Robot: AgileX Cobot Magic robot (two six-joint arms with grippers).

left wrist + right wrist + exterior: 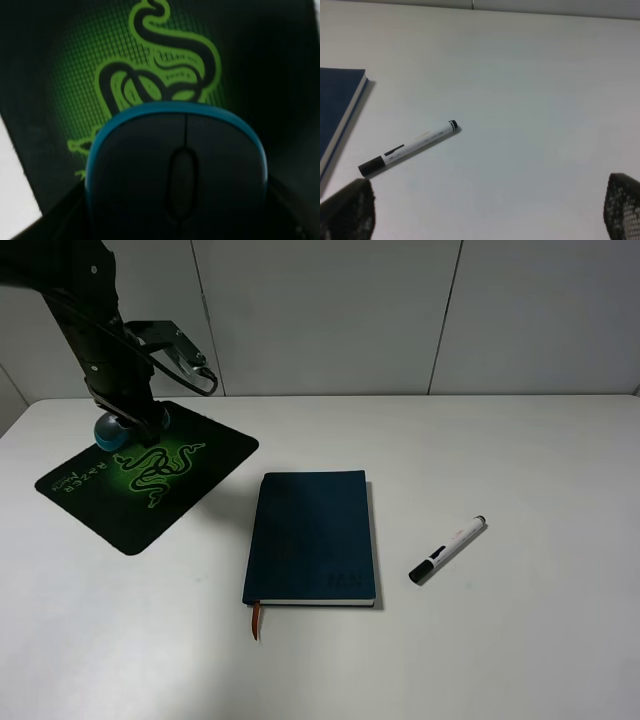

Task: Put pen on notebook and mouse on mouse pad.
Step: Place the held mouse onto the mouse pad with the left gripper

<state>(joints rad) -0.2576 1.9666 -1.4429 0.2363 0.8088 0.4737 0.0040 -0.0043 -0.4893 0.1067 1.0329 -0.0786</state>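
Observation:
The mouse, dark grey with teal sides, is at the far left corner of the black mouse pad with its green snake logo. My left gripper is shut on the mouse. In the left wrist view the mouse fills the foreground over the mouse pad; I cannot tell whether it touches. The navy notebook lies mid-table, with the white, black-capped pen on the table to its right. My right gripper hangs open above the bare table beside the pen and the notebook.
The white table runs back to a pale panelled wall. An orange-brown ribbon sticks out of the notebook's near edge. The right arm does not show in the exterior high view.

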